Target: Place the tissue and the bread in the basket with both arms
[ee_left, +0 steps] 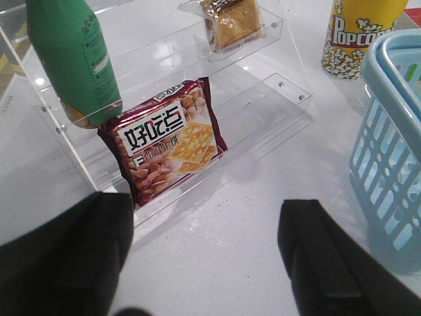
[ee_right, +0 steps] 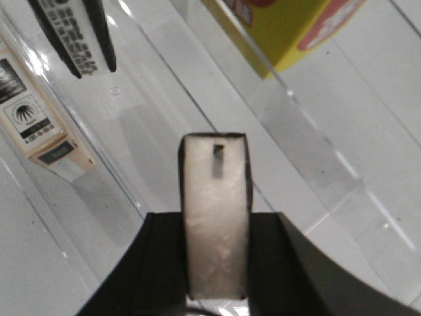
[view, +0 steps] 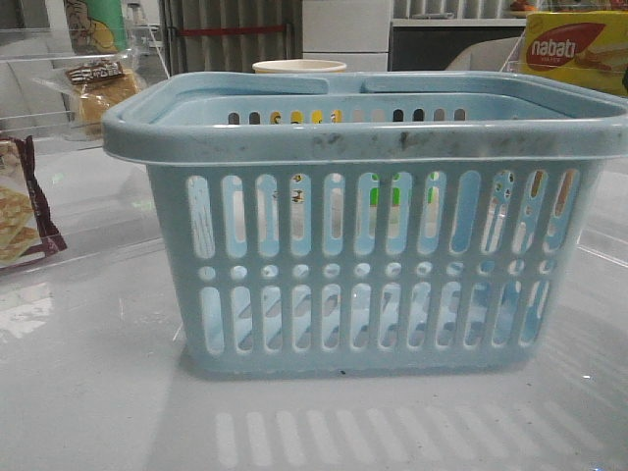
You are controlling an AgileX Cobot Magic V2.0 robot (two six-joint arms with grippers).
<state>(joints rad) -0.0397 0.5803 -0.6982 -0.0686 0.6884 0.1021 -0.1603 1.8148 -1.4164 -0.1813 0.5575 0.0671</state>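
Lettering reads "nabati" on the yellow box (view: 574, 49) and "POPCORN" on the cup (ee_left: 358, 34). Bread (ee_left: 231, 23) sits on the clear shelf (ee_left: 276, 85), above the cracker packet (ee_left: 168, 138). Basket (view: 368, 235) stands mid-bench (view: 88, 392). Left claw (ee_left: 207, 253) gapes empty; right claw (ee_right: 216, 217) is closed around a white pack.

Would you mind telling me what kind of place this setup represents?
Most likely a mock shop set up on a tabletop: packaged snacks such as a cracker packet and wrapped bread stand on clear acrylic display shelves, beside a blue shopping basket.
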